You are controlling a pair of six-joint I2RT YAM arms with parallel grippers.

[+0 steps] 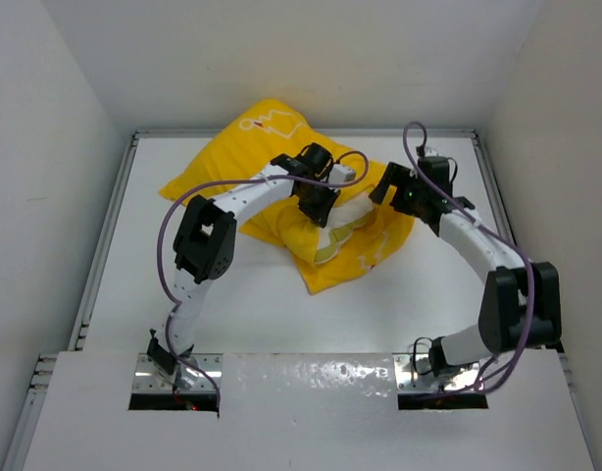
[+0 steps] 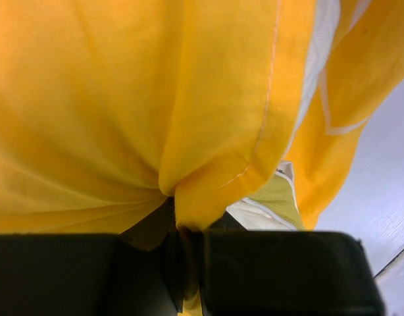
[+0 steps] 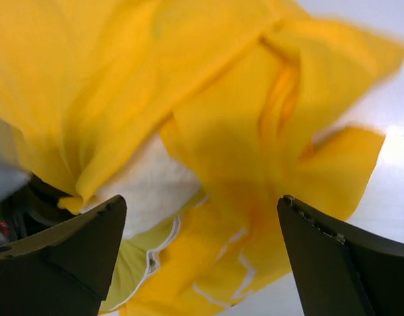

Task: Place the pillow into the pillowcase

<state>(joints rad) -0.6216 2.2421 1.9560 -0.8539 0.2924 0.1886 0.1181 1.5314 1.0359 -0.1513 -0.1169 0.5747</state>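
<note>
The bright yellow pillowcase [image 1: 247,147] lies crumpled at the back middle of the table, with the cream-white pillow [image 1: 348,211] partly inside it and its open end toward the right. My left gripper [image 1: 319,208] sits on top of the bundle. In the left wrist view that gripper [image 2: 189,240] is shut on a fold of the pillowcase [image 2: 123,99], with a pillow corner [image 2: 271,201] showing beside it. My right gripper [image 1: 382,188] hovers at the bundle's right edge. It stands open [image 3: 202,204] over the pillow [image 3: 156,184] and loose pillowcase [image 3: 222,99], holding nothing.
The white table [image 1: 232,314] is boxed in by white walls, with a metal rail [image 1: 105,235] on the left and another on the right [image 1: 492,186]. Both arm bases sit at the near edge.
</note>
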